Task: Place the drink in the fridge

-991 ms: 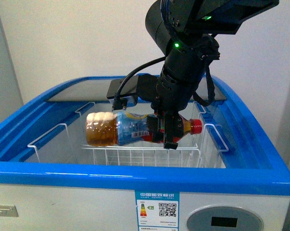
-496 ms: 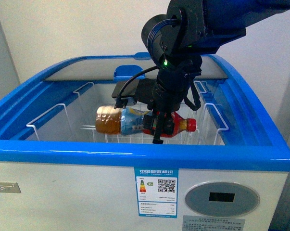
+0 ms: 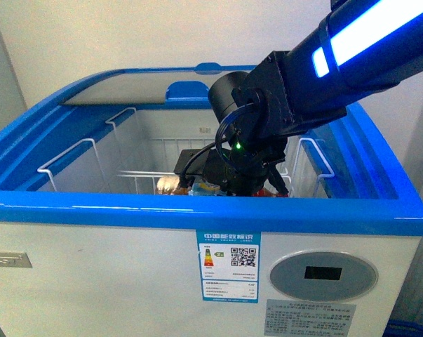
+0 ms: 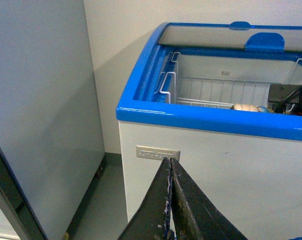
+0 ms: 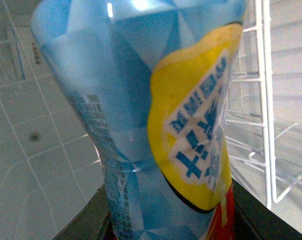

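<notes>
Blue plastic runs all around the top of the one fridge [image 3: 197, 216], a white chest that is open on top. In the front view a grey glass lid [image 3: 137, 90] sits at about 11 o'clock, pushed to the back, with one blue handle [image 3: 188, 92] on it. White wire baskets [image 3: 88, 158] hang inside; I can see two loops on the left and one at about 3 o'clock. One sticker with a square code [image 3: 229, 265] is on the white front, and one grey round panel [image 3: 323, 276] is at about 5 o'clock.

One black arm reaches down into the fridge from 2 o'clock. Its right gripper [image 3: 232, 184] is low inside, mostly hidden by the rim. It is pinching the one drink [image 3: 170, 185], and brown, blue and red bits of the bottle peek out over the rim. The right wrist view shows the drink [image 5: 156, 115] very close up, with its blue and yellow label, held between two dark fingers [image 5: 88, 220] above the wire basket.

The left gripper [image 4: 170, 200] is outside the fridge, down by its white front, with its two fingers pressed together. One tall grey cabinet [image 4: 40, 110] stands beside the fridge.
</notes>
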### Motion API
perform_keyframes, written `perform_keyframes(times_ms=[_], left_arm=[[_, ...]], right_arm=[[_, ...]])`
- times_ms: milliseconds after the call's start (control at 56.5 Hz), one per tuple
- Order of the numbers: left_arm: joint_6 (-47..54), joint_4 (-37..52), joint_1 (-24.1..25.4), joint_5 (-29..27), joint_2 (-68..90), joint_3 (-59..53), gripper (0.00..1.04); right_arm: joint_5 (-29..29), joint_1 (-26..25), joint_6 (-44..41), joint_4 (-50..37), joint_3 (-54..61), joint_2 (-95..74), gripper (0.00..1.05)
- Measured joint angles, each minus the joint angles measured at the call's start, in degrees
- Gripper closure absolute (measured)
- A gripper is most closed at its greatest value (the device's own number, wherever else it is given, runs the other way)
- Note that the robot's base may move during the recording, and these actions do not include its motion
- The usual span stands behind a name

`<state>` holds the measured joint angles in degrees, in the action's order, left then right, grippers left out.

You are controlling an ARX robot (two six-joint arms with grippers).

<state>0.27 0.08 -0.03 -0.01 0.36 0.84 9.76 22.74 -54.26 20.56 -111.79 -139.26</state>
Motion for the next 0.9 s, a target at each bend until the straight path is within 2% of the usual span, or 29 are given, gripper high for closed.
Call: perform_keyframes(times_ms=[71,212,407,549,708,832,903], left_arm=[[0.00,0.00,0.00,0.00,0.00,0.00,1.02],[0.00,0.00,0.00,0.00,0.00,0.00,1.02],[0.00,0.00,-0.02,0.00,0.00,0.00,1.02],[0.00,0.00,-0.02,0.02,0.00,0.00,1.02],[0.00,0.00,0.00,0.00,0.00,0.00,1.02],[0.00,0.00,0.00,0.00,0.00,0.00,1.02],[0.00,0.00,0.00,0.00,0.00,0.00,1.02]], right_arm=[[0.09,0.00,0.07,-0.96,1.16,0.02,0.64],[0.04,-0.04,-0.46,-2.14,2.62,0.98,0.47],[-3.06,-0.28,-1.18,-2.40,2.78,5.95,0.06],[-8.17,-1.44,-0.42,1.49,2.78,10.93,0.08],[-13.62,-2.43,4.42,6.45,2.78,17.00,0.08],[-16.66,-5.03,14.47,6.05,2.93,23.93,0.08],[-14.27,-8.24,21.79,2.84,5.90,29.73,0.08]])
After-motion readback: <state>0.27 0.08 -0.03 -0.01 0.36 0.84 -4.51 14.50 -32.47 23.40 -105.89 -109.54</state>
